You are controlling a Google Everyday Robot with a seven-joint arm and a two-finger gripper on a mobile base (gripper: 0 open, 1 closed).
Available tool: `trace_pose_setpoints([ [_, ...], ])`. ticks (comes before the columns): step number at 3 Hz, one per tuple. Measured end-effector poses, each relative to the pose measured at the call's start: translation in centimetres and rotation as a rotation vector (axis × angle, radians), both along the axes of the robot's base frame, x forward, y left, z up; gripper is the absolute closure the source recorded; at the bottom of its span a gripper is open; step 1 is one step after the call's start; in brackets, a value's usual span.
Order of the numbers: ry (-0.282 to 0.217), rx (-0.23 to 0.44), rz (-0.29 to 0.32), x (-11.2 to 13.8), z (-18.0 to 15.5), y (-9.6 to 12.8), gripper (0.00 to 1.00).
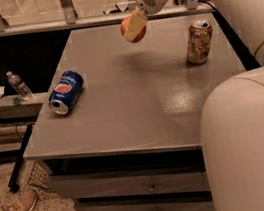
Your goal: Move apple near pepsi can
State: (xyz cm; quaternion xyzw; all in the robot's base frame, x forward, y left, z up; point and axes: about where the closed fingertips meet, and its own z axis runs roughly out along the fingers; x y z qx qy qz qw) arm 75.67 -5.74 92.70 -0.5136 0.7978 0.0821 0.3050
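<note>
The red apple (126, 27) with yellowish patches is held in my gripper (134, 27) above the far middle of the grey table (137, 106), lifted off the surface. The gripper is shut on the apple, with a pale finger across its front. The blue pepsi can (66, 92) lies on its side near the table's left edge, its silver end toward the front. The apple is well to the right of and behind the can.
A gold-brown can (198, 42) stands upright at the table's right side. A small clear water bottle (18, 86) stands on a low shelf left of the table. My large white arm (248, 132) fills the right foreground. Drawers sit under the tabletop.
</note>
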Motion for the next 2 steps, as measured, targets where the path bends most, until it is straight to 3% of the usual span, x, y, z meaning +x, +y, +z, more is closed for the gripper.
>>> trace_pose_setpoints([
  [1,0.006,-0.007,0.007,-0.2,-0.3,0.4,1.0],
  [2,0.0,-0.013,0.041,-2.0,-0.2,1.5,1.0],
])
